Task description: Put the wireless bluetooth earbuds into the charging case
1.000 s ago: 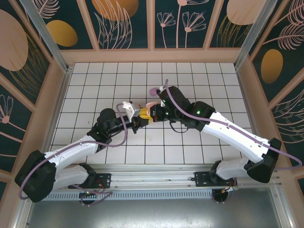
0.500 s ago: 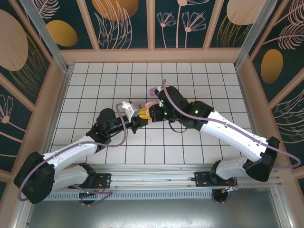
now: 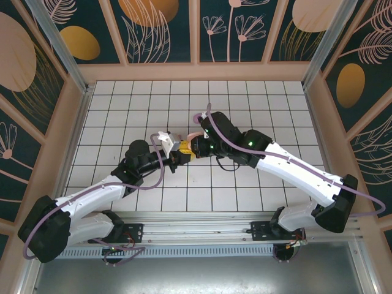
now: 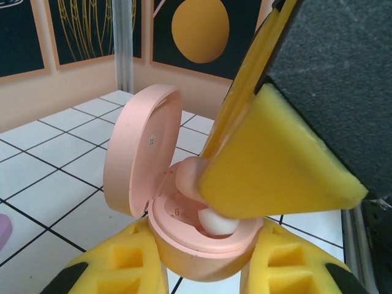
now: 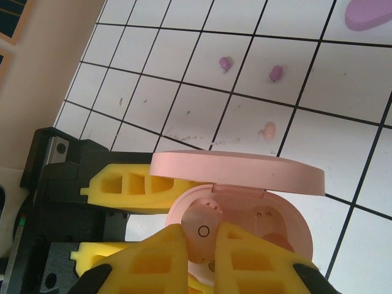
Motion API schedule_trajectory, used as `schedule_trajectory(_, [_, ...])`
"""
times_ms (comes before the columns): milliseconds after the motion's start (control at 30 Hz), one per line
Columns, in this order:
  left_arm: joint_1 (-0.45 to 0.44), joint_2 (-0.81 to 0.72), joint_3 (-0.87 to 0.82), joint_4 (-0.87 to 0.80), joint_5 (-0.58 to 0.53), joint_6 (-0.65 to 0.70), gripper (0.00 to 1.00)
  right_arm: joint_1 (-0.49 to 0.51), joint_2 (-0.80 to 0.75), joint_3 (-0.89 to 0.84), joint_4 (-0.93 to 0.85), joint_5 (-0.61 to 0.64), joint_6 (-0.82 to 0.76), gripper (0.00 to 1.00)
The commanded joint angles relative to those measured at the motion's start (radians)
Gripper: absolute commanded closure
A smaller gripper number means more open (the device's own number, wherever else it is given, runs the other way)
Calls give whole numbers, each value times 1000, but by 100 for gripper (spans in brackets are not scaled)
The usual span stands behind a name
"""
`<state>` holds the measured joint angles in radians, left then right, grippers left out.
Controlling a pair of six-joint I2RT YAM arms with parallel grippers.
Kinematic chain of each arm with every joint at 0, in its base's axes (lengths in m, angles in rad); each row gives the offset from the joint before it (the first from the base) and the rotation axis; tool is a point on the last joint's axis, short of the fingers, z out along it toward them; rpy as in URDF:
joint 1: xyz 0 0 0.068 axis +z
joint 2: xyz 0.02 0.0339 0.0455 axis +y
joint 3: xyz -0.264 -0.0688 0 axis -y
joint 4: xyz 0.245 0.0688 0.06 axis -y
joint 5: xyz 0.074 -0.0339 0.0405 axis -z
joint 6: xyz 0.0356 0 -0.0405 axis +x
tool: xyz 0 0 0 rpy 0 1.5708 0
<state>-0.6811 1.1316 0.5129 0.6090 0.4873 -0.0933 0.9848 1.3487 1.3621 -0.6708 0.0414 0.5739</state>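
1 pink earbud [image 5: 202,231] sits in a well of the charging case [image 5: 272,223], the left-hand well in the right wrist view. It is between the yellow fingers [image 5: 166,248] of the right tool [image 5: 197,237], which is opening. The well beside it shows 2 small contacts [image 5: 264,214]. The lid [image 5: 239,173] stands open, tipped up from the base. The left tool [image 4: 205,268] is closed on the base of the case, with 1 yellow finger against each side. Beyond the case, 3 loose earbuds [image 5: 267,130] lie apart on the white-tiled desk [image 5: 153,55]: 1 pink nearest, 2 lilac farther off. A purple oval lump [image 5: 367,13] lies past them. Seen from above, both tools meet near the desk's middle.
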Motion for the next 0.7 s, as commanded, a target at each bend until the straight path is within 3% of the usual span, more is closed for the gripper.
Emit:
schedule_trajectory(0, [-6, -24, 1, 31, -6, 9, 98, 12, 18, 28, -29, -21, -11, 87])
schedule_trajectory(667, [-6, -20, 8, 17, -14, 7, 98, 16, 35, 57, -52, -16, -17, 80])
